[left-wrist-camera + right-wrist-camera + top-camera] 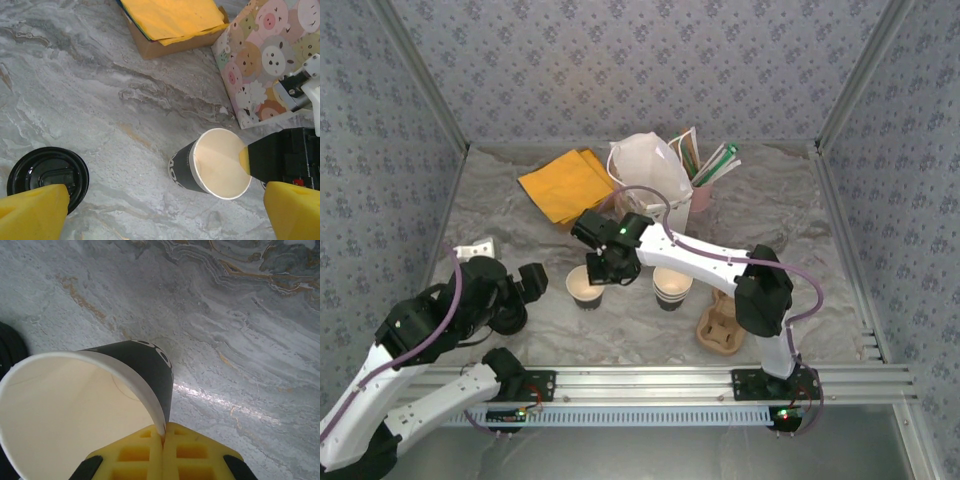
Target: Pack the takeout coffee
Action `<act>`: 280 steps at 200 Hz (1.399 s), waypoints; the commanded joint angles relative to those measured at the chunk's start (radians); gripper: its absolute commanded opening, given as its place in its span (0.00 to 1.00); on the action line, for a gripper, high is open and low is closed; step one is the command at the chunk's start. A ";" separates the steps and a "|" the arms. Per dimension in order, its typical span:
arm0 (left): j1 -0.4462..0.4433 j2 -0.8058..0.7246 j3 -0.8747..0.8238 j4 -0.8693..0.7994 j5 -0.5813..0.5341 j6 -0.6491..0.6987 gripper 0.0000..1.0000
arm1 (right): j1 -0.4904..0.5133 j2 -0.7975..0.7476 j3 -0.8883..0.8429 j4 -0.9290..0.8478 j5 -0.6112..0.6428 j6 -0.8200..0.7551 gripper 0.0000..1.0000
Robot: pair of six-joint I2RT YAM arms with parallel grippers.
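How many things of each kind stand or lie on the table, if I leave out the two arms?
Paper cups: about 4
Black lid: 1
Cardboard carrier: 1
Pink cup with straws: 1
Bag: 1
Box of yellow napkins: 1
Total: about 9

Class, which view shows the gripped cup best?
Left wrist: the cup, with rim, inside and dark wall. Right wrist shows it close but cropped, rim pinched in the right claw. Top shows it small, partly under that claw.
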 commanded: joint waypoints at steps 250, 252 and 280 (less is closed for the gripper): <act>0.369 0.236 -0.187 -0.046 0.305 -0.059 0.79 | -0.024 -0.301 -0.017 -0.001 0.070 -0.163 0.64; 0.377 0.241 -0.190 -0.042 0.309 -0.055 0.78 | -0.025 -0.308 -0.024 0.004 0.069 -0.163 0.64; 0.434 0.301 -0.215 -0.008 0.310 -0.006 0.65 | -0.055 -0.406 -0.128 0.070 0.071 -0.165 0.70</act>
